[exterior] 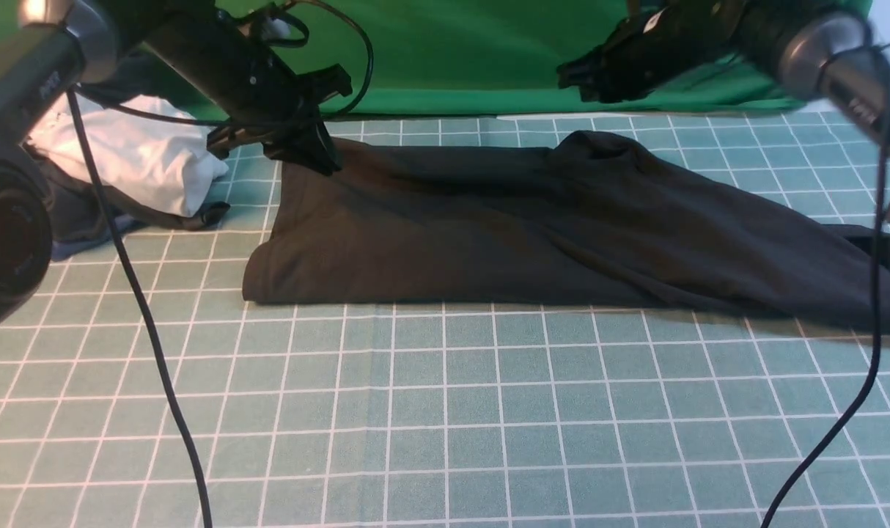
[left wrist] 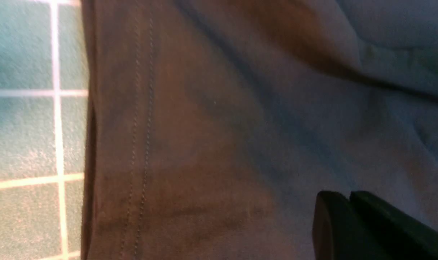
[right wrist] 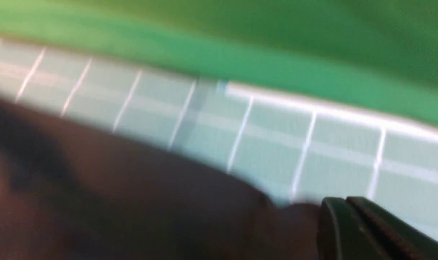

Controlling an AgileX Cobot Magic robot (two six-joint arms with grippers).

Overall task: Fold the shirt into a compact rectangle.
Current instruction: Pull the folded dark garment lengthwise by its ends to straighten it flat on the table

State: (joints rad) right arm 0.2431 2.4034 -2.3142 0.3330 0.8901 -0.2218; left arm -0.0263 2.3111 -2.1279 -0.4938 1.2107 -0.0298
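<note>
Shirt (exterior: 489, 235): black, folded into a long band lying across the far half of your gridded tabletop (exterior: 445, 411), with a raised hump near its far edge. Left gripper (exterior: 320, 155): jaws closed, held in the air above the shirt's far left corner; you cannot tell whether cloth is pinched. Right gripper (exterior: 571, 79): jaws closed, held in the air above the hump, apart from it. Heap of clothes (exterior: 137, 161): at your left, beside the shirt. Green backdrop (exterior: 474, 59): behind.
</note>
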